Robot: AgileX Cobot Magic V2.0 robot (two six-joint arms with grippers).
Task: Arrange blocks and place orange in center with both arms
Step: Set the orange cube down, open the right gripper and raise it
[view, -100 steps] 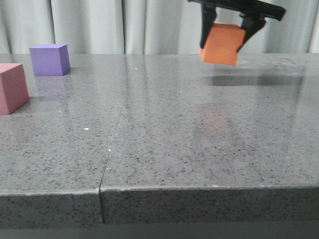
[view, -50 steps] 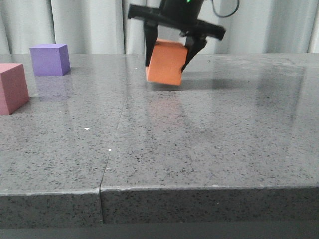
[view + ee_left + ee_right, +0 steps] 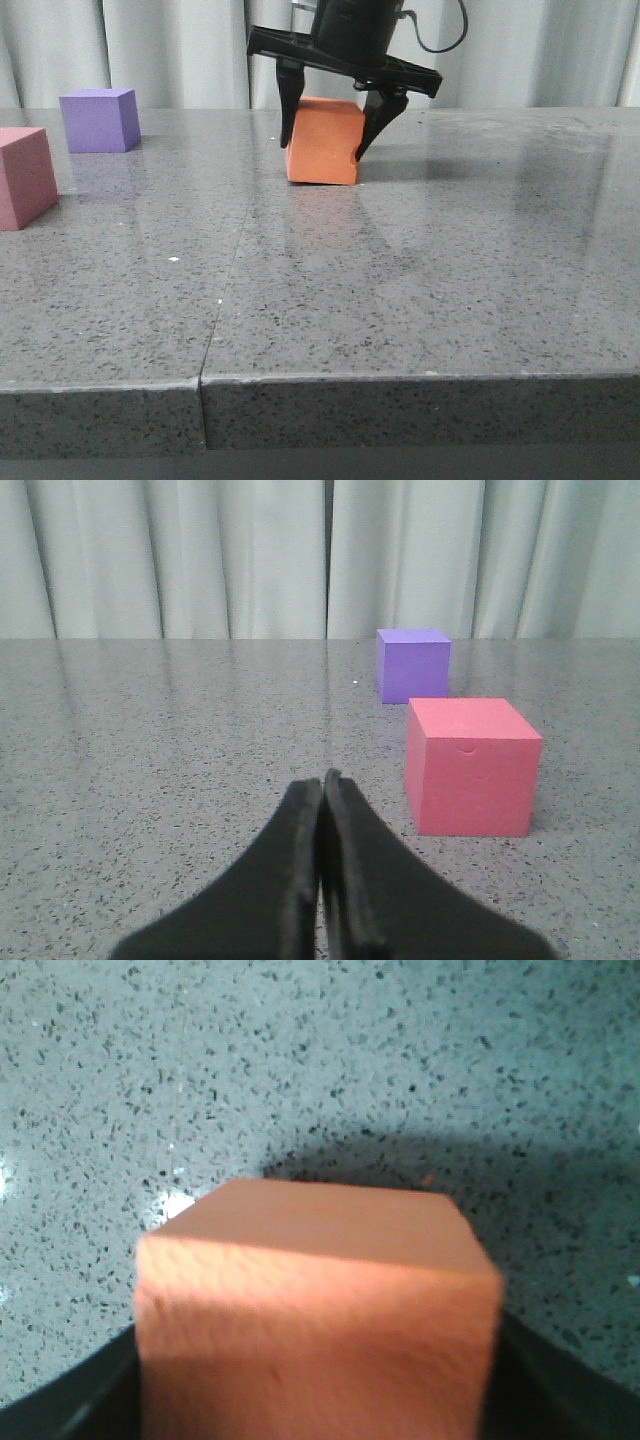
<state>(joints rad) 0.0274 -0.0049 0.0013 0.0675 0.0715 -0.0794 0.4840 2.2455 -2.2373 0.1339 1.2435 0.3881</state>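
Note:
My right gripper (image 3: 321, 152) is opening around the orange cube (image 3: 322, 145), one dark finger on each side. The cube's bottom rests on the grey table at the far middle, slightly tilted. In the right wrist view the orange cube (image 3: 315, 1300) fills the space between the fingers of that gripper (image 3: 318, 1390). The purple cube (image 3: 98, 119) stands at the far left, and the pink-red cube (image 3: 22, 177) is nearer, at the left edge. My left gripper (image 3: 322, 780) is shut and empty, low over the table, left of the pink-red cube (image 3: 470, 767) and the purple cube (image 3: 413, 664) beyond it.
The grey speckled table (image 3: 400, 290) has a seam (image 3: 228, 290) running from front to back left of the middle. Pale curtains (image 3: 180, 50) hang behind the far edge. The right arm's cable (image 3: 440, 40) loops above the orange cube.
My right gripper carried the orange cube from high at the right, leftward and down, and now it touches the table at the far middle. The purple and pink-red cubes have not moved.

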